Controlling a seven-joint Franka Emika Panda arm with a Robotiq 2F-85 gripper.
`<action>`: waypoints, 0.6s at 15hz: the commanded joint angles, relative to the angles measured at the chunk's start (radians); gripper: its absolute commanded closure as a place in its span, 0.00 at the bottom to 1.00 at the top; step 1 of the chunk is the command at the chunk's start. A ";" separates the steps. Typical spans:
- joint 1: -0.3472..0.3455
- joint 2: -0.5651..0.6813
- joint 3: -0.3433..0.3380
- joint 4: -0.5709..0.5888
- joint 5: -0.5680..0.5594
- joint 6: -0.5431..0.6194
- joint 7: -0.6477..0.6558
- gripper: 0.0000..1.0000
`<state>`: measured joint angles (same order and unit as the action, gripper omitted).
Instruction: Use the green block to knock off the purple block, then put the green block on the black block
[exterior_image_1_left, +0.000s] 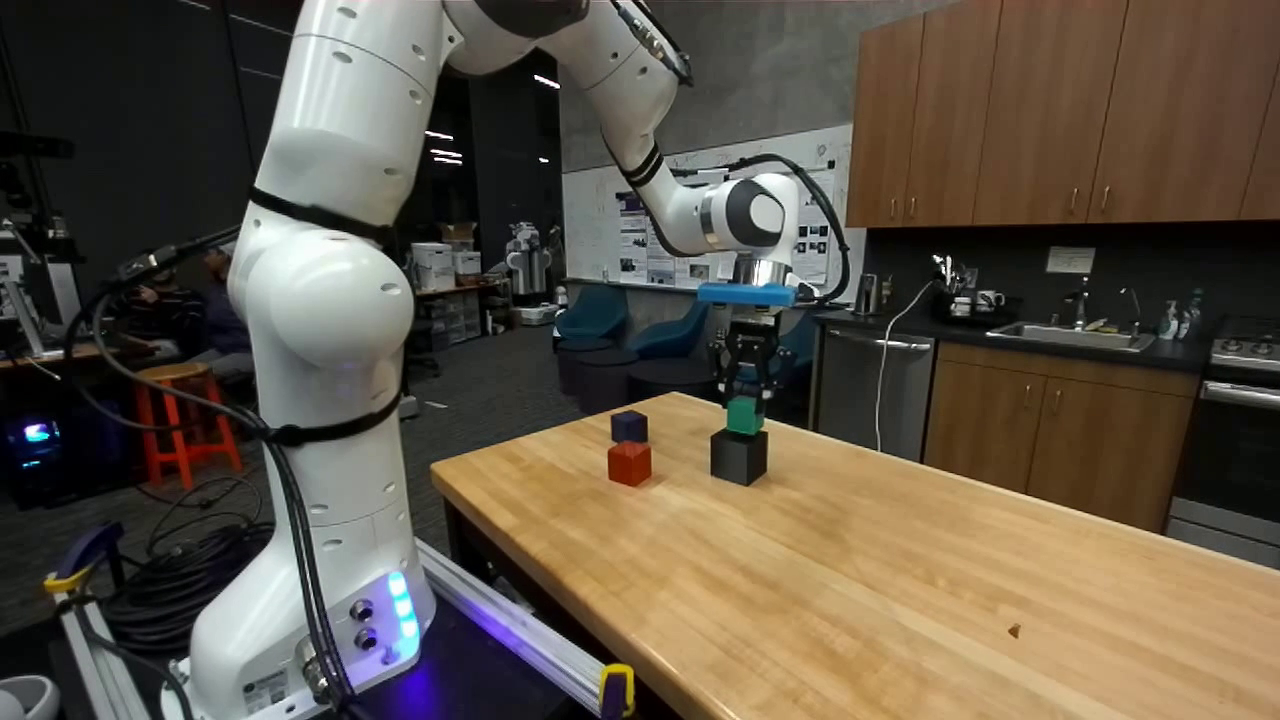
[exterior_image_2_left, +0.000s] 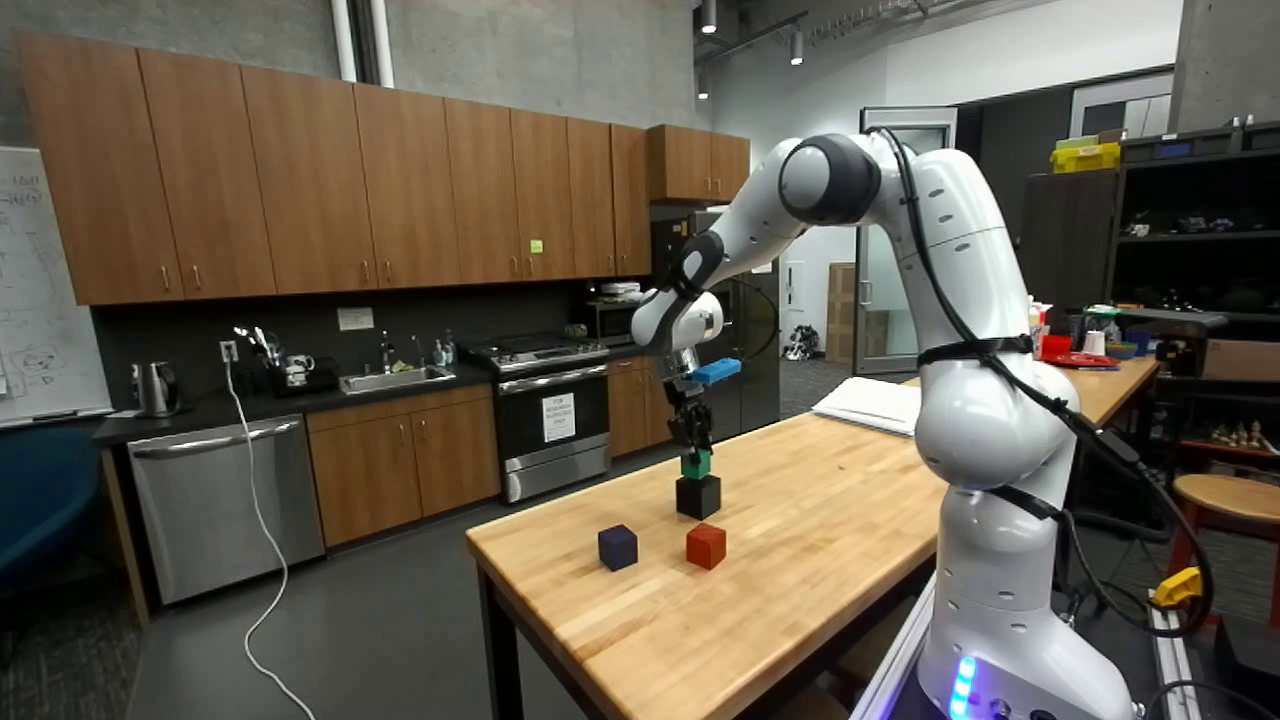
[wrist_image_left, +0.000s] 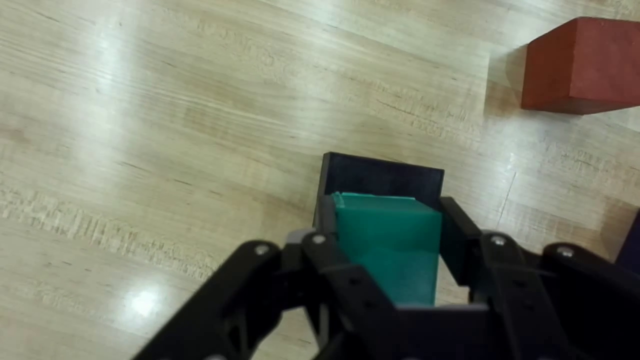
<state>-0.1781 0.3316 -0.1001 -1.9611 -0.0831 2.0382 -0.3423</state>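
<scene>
The green block (exterior_image_1_left: 743, 416) sits on or just over the black block (exterior_image_1_left: 738, 460), which stands on the table. The green block (exterior_image_2_left: 696, 464) and black block (exterior_image_2_left: 698, 498) show stacked in both exterior views. In the wrist view my gripper (wrist_image_left: 389, 209) has one finger on each side of the green block (wrist_image_left: 387, 245) and appears shut on it. The black block (wrist_image_left: 382, 175) shows beneath, partly hidden by the green block. The purple block (exterior_image_1_left: 629, 426) is dark and rests on the table, apart from the stack. It also shows in an exterior view (exterior_image_2_left: 617, 547).
A red cube (exterior_image_1_left: 629, 464) stands on the wooden table (exterior_image_1_left: 850, 560) near the purple block and beside the stack. It also shows in the wrist view (wrist_image_left: 595, 65). A white stack (exterior_image_2_left: 870, 404) lies on the table's far part, near the arm's base.
</scene>
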 joint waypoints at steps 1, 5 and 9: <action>-0.007 0.010 0.005 0.014 0.004 -0.012 -0.022 0.74; -0.006 0.011 0.008 0.003 0.005 -0.011 -0.025 0.74; -0.004 0.009 0.012 -0.002 0.004 -0.010 -0.024 0.74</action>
<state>-0.1776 0.3443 -0.0958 -1.9620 -0.0831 2.0366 -0.3490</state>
